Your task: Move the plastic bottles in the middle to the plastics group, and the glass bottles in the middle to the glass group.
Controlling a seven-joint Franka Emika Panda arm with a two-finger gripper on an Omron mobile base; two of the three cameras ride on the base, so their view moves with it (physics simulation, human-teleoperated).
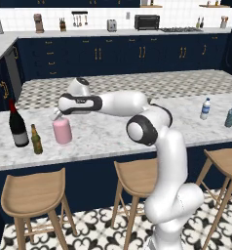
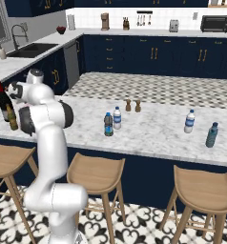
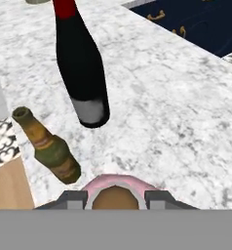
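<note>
Jaws straddle the pink bottle (image 1: 62, 130) at its stopper, beside the beer bottle (image 1: 36, 140); grip can't be confirmed. Glass, probably heavy and slick: hold the narrow neck.

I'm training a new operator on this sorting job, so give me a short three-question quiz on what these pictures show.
1. True or false: the pink bottle stands on the counter beside the beer bottle and the wine bottle.
2. Where is the gripper? A) at the pink bottle's neck B) over the teal bottle C) at the sink
3. Fill in: the dark-topped bottle with the blue lower body stands next to a ____ bottle.

Key:
1. True.
2. A; in the hand view the fingers sit either side of the stopper.
3. Clear water.
</note>
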